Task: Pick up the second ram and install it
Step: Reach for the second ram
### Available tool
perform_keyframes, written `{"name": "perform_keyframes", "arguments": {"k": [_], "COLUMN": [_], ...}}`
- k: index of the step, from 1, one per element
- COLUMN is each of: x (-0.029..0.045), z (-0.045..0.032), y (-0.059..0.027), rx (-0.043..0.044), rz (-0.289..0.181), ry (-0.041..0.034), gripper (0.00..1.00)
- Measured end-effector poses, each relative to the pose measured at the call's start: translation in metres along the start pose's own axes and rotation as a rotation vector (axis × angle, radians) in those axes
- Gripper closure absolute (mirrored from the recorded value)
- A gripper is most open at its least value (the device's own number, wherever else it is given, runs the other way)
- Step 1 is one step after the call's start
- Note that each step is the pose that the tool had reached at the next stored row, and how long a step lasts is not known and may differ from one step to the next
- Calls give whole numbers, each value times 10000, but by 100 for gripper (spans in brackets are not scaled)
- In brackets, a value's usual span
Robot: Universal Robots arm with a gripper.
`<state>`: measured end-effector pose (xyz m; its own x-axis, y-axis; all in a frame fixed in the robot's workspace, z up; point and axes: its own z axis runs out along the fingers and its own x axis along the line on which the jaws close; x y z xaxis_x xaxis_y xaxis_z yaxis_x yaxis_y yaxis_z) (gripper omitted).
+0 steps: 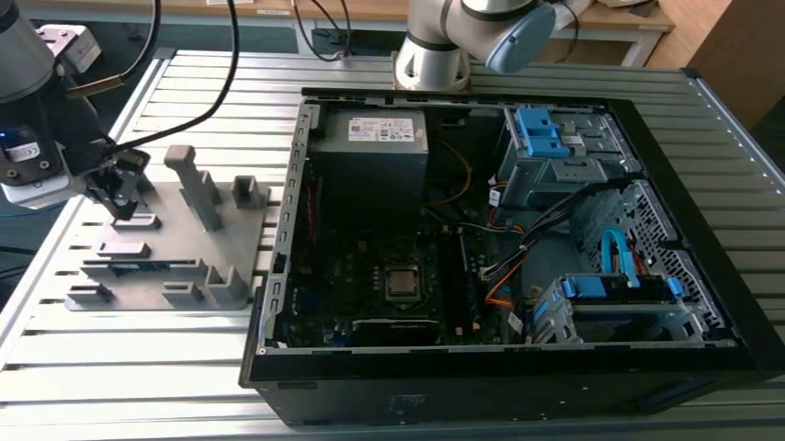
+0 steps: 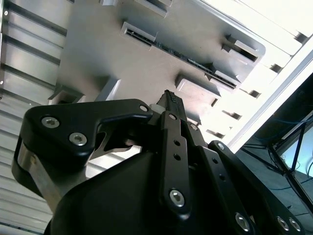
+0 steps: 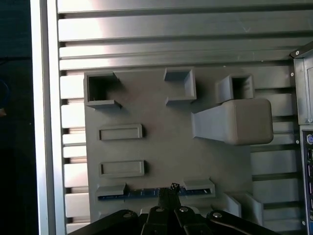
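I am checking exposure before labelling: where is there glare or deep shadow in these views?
Exterior view: the computer case is dark inside, the slatted table bright. Second wrist view: the table is washed out white, the gripper looks black. First wrist view: glare on the table; the second ram shows none.

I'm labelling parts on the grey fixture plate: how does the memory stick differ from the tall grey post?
Colour: the memory stick is dark with a bluish edge; the tall grey post is plain grey like the grey fixture plate.
Pose: the stick lies long and low between two brackets; the post rises well above it.
Shape: the stick is a thin strip; the post is a thick block.
Both sit on that plate.
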<state>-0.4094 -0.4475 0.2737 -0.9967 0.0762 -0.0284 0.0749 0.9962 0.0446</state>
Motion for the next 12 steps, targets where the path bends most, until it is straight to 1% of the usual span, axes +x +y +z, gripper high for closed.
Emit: {"name": "perform_keyframes", "arguments": {"k": [12], "x": [1], "z": [109], "y": [-31], "rx": [1], "rz": [-1], "ry": [2], "gripper": [90]}}
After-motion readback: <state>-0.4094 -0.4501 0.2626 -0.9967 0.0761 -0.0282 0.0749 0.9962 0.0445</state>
